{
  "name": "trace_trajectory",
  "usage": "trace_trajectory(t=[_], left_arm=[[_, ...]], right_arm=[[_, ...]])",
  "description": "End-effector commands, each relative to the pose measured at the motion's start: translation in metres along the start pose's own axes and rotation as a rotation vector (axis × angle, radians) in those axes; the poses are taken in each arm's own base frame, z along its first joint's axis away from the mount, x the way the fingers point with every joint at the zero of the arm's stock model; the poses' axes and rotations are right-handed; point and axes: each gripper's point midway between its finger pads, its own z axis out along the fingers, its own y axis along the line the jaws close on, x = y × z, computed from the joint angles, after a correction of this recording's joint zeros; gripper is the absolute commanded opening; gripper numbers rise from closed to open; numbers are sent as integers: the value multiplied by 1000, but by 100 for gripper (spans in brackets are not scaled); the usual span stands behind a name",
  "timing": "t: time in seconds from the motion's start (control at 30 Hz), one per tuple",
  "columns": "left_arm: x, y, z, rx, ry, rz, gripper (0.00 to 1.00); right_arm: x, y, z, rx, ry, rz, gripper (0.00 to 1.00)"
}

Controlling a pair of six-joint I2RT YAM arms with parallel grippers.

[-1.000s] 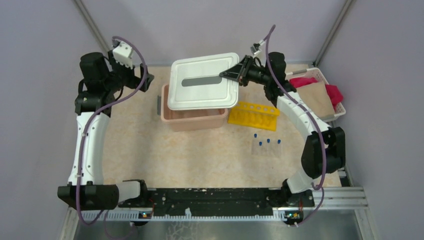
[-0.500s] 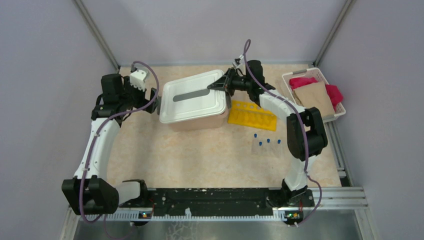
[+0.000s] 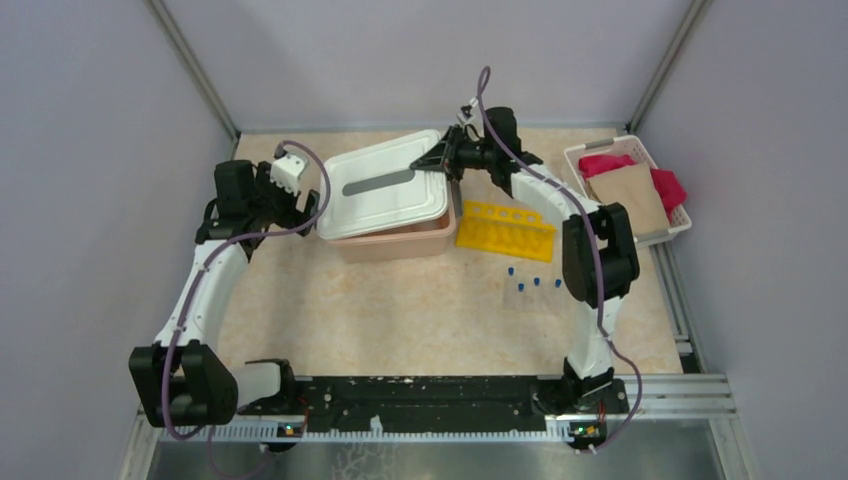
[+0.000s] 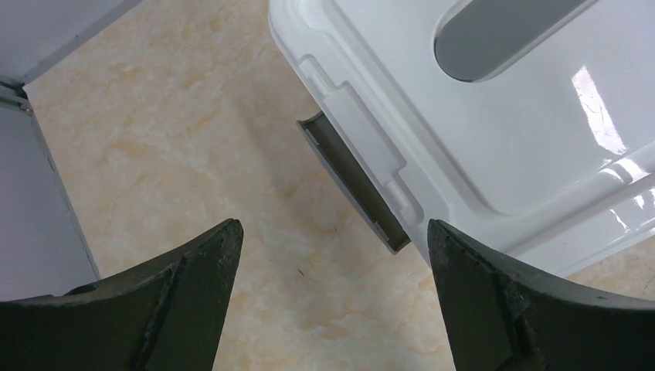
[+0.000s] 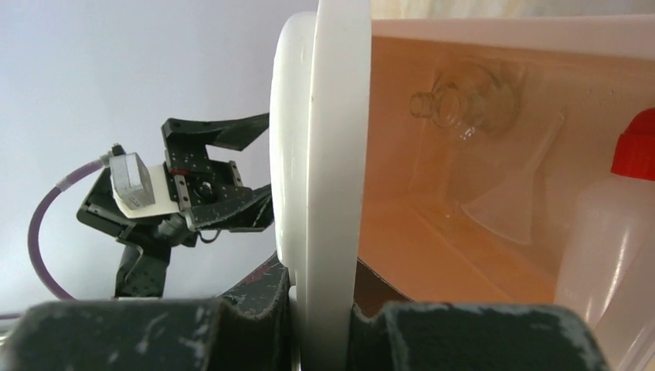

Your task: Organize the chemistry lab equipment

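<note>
My right gripper [image 3: 440,160] is shut on the right edge of a white lid [image 3: 385,195]. The lid lies tilted over a pink bin [image 3: 405,240]. The right wrist view shows the lid's rim [image 5: 324,154] clamped in the right gripper [image 5: 324,325]. Inside the bin lie a clear glass flask [image 5: 463,104], a clear funnel [image 5: 510,209] and a white squeeze bottle [image 5: 610,232] with a red nozzle. My left gripper [image 3: 303,203] stands open by the bin's left end. In its wrist view the left gripper [image 4: 332,232] hangs over bare table beside the lid [image 4: 479,116] and a grey latch [image 4: 355,182].
A yellow holed tube rack [image 3: 505,228] lies right of the bin. Four small blue-capped tubes [image 3: 533,285] lie in front of the rack. A white basket [image 3: 677,215] of pink and tan cloths stands at the far right. Grey walls close in the table.
The right gripper has carried the lid left and lower over the bin. The left arm has come down, toward the bin's left end.
</note>
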Motion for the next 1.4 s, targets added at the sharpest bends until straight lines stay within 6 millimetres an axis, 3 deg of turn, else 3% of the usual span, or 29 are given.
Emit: trace_trajectory(t=[0.0, 0.17, 0.3, 0.5, 0.63, 0.8, 1.03, 1.17, 1.37], left_arm=[[5, 2, 12, 12, -14, 57, 94], [16, 0, 21, 43, 17, 91, 92], [12, -5, 22, 80, 3, 94, 91], [8, -2, 21, 70, -3, 103, 90], [-1, 7, 15, 21, -4, 93, 90], [-11, 20, 8, -39, -12, 100, 89], [-23, 16, 9, 4, -25, 19, 88], [-14, 20, 17, -18, -9, 19, 86], [2, 31, 27, -74, 30, 33, 84]], right_arm=[[2, -18, -1, 66, 44, -42, 5], [-2, -38, -11, 155, 31, -50, 19], [-14, -46, -20, 268, -11, -100, 52], [-34, -53, -42, 461, -85, -209, 75], [-40, -48, -55, 538, -114, -282, 75], [-45, -40, -67, 600, -150, -357, 64], [-26, -23, -64, 682, -129, -491, 65], [-17, -23, -61, 701, -118, -506, 62], [-19, -27, -65, 746, -123, -529, 68]])
